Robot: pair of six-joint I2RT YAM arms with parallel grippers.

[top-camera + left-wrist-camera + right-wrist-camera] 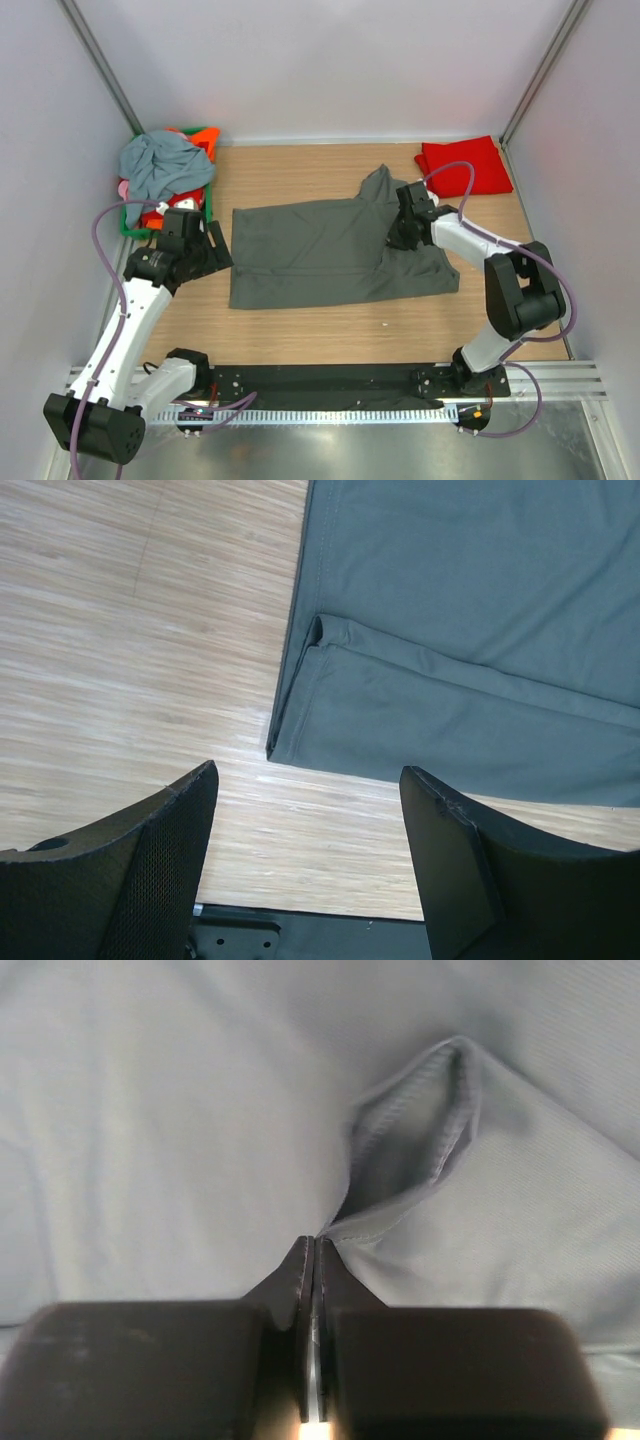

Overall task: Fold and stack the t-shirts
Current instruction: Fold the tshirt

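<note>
**Layout, left to right.** At the rear left, the basket (207, 134) holds a blue-grey t-shirt (160, 165) heaped over other unfolded garments. In front of it, the left gripper (205, 248) hovers with its jaws apart and nothing between them. It is over the bare table (300, 170), just beside the left edge of the grey t-shirt (320, 255).

The grey t-shirt lies spread across the middle of the table, with one long edge turned over on itself. On its right portion, the right gripper (405, 232) has its jaws together, clamped on a small raised ridge of the cloth. The red t-shirt (465, 165) lies folded in the rear right corner.

**Step in hand (judged): folding the right end of the grey t-shirt over.**

1. Check that the pinch takes every layer intended, not only the top one.
2. Lift only enough to clear the cloth beneath.
3. Carry the pinched edge straight leftward, keeping the long edges aligned.
4. Use the left gripper to pin the hem so the shirt cannot slide.
5. Release only when the fold lies flat.
</note>
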